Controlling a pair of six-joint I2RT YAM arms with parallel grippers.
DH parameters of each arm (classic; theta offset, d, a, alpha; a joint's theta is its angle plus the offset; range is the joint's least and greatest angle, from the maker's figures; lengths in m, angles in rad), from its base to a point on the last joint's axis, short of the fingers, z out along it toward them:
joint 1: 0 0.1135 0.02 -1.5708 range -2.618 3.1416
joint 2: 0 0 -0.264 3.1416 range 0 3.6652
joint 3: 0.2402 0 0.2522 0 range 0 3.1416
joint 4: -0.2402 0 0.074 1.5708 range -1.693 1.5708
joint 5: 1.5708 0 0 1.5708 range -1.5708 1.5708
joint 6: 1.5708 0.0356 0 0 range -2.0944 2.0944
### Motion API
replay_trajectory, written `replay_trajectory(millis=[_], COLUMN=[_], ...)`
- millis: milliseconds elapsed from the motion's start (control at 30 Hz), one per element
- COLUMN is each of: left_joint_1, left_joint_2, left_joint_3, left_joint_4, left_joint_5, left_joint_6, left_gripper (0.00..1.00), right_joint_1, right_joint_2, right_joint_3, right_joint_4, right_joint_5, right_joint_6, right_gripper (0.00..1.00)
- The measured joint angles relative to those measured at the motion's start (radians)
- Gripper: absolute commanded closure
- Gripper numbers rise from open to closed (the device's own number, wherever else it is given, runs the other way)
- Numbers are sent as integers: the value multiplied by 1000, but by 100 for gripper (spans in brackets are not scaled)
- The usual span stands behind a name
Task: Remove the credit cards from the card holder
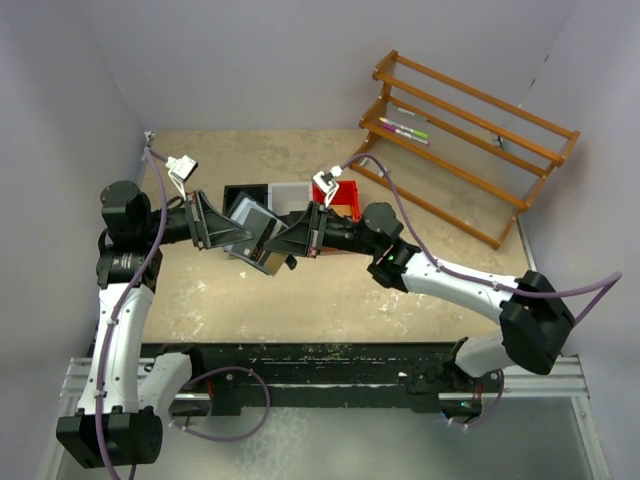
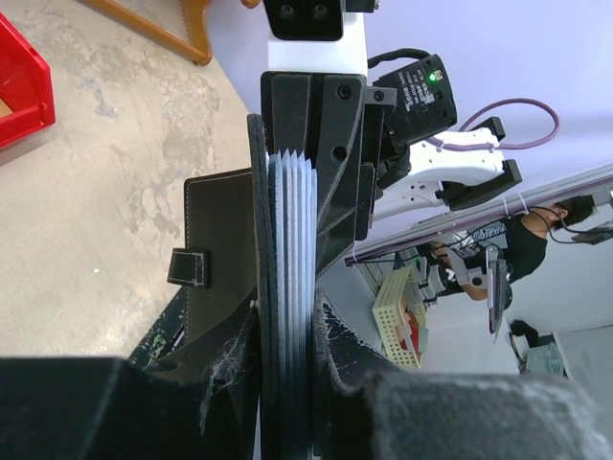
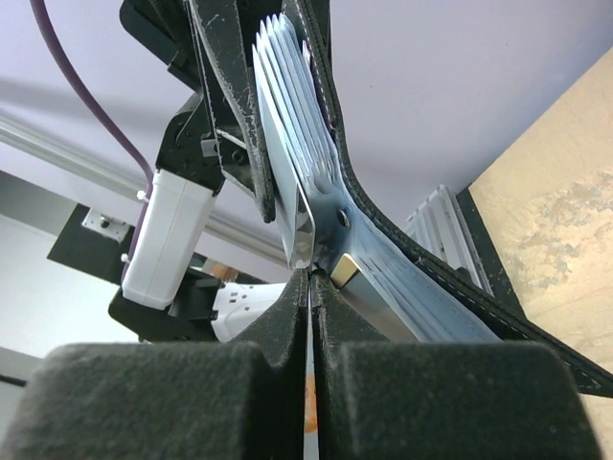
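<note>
The black card holder hangs open in the air above the table between my two grippers. My left gripper is shut on it. In the left wrist view its jaws clamp the holder's spine with a stack of grey-blue credit cards edge-on, and the flap with its tab hangs to the left. My right gripper meets the holder from the right. In the right wrist view its jaws are shut beside the thin edge of one credit card, with the other cards fanned above it in the holder.
Joined black, white and red trays stand on the table just behind the grippers. A wooden rack holding pens lies at the back right. Pale lavender walls close in the left and back sides.
</note>
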Motion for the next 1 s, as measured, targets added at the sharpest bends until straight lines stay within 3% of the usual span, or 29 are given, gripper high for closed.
replay_trajectory(millis=[67,200,267,367,533,633,1000], left_joint_1=[0,0,0,0,0,1,-6], left_joint_2=[0,0,0,0,0,1,14], left_joint_3=[0,0,0,0,0,6,31], left_joint_4=[0,0,-3,-16,-64,-90,-154], left_joint_5=[-1,-3,-8,-18,-28,-39,-43], left_joint_6=[0,4,6,23,62,85,114], left_gripper=[75,77,78,79,79,79,77], right_joint_1=[0,0,0,0,-4,-7,-21], right_joint_2=[0,1,5,15,62,79,32], right_joint_3=[0,0,0,0,0,0,-119], right_joint_4=[1,5,19,63,120,134,233], right_joint_5=[0,0,0,-2,-3,-4,1], right_joint_6=[0,5,14,39,85,109,139], right_gripper=[100,63,58,64,89,99,100])
